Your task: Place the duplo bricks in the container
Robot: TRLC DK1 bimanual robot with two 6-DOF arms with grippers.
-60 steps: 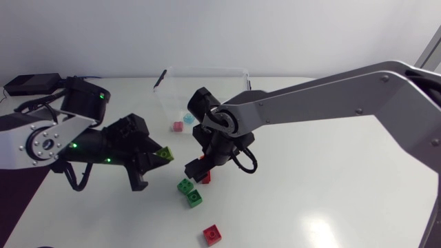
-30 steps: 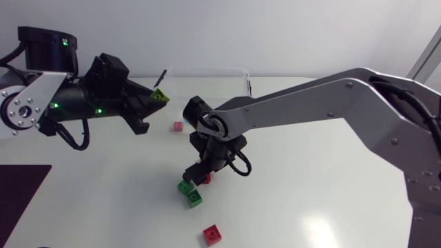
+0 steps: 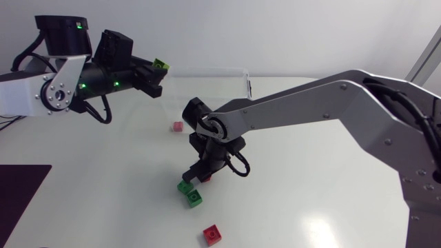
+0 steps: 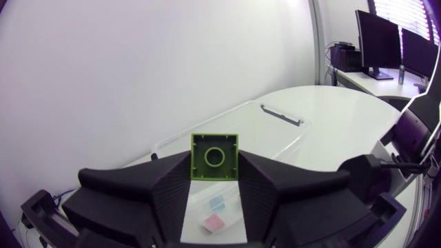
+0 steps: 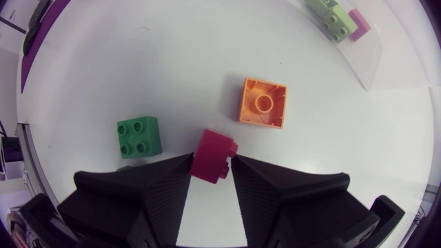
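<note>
1. Head view: my left gripper (image 3: 155, 73) clamps a lime brick (image 3: 161, 65) beside the container (image 3: 246, 77); my right gripper (image 3: 196, 172) is well apart from it.
2. Left wrist view: both fingers grip the lime brick (image 4: 214, 157), with the container (image 4: 275, 118) just ahead.
3. Right wrist view: my fingers pinch a crimson brick (image 5: 213, 157), away from the container (image 5: 366, 63).

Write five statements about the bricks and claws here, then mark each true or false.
1. The left claw grips a lime green brick. True.
2. The orange brick lies studs up. False: its hollow underside faces up.
3. The dark red brick sits between the right claw's fingers. True.
4. The container holds no bricks. False: a pink brick and a light blue brick lie in it.
5. The left claw rests on the table. False: it is held up over the container.
</note>
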